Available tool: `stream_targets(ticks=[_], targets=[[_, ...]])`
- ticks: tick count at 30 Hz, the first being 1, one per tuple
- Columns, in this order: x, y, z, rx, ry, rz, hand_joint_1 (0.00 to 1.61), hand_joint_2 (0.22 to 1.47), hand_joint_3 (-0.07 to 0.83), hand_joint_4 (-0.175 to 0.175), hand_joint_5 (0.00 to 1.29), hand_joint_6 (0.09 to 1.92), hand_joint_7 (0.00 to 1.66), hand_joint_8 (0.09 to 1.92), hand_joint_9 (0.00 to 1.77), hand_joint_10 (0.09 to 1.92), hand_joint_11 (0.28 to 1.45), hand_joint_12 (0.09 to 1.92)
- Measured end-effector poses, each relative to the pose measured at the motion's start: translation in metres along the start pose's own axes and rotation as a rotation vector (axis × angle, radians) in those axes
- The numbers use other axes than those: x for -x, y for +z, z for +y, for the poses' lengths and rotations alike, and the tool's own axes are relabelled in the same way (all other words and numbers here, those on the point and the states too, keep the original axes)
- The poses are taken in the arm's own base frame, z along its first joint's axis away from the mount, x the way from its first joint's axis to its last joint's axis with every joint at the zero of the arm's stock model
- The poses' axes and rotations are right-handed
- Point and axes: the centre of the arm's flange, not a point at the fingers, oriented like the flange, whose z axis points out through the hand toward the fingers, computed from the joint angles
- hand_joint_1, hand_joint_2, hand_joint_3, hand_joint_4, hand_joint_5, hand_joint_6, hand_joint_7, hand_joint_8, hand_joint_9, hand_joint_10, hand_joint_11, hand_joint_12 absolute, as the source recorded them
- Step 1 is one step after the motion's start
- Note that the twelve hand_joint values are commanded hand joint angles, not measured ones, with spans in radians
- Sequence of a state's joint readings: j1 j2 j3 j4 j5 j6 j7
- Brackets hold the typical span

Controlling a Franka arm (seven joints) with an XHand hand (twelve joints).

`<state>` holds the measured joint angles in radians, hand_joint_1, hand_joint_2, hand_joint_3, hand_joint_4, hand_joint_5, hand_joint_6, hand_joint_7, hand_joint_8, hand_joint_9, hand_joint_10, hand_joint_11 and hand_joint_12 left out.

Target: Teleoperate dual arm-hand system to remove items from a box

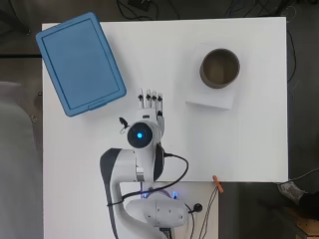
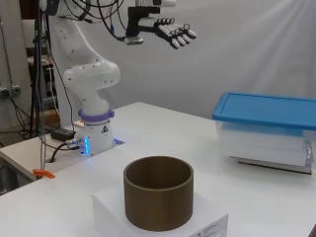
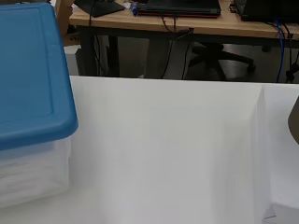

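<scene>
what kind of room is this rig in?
Probably a robotics lab or office workspace: the arm is bolted to a white table, with loose cabling and a computer desk behind.

Clear plastic storage box (image 2: 264, 143) w/ blue lid (image 1: 79, 62): lid on and closed, box sits flat on the white table (image 1: 164, 149) at far-left corner (overhead view), turned at an angle to table edges, one corner overhanging the left edge. Lid is rectangular w/ rounded corners and a raised rim. Translucent walls; contents can't be made out.
</scene>
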<state>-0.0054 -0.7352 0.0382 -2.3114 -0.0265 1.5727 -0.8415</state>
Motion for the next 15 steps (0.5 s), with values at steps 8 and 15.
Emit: stream_targets(ticks=[8,15], targets=[[-0.123,0.031,0.043,-0.001,0.020,-0.166,0.08,0.92,-0.003,0.054,0.21,0.09,0.30,0.09,0.37,0.09,0.46,0.09],[-0.151,0.052,0.000,0.062,-0.228,-0.204,0.04,0.91,-0.003,-0.020,0.21,0.09,0.25,0.09,0.37,0.09,0.46,0.09]])
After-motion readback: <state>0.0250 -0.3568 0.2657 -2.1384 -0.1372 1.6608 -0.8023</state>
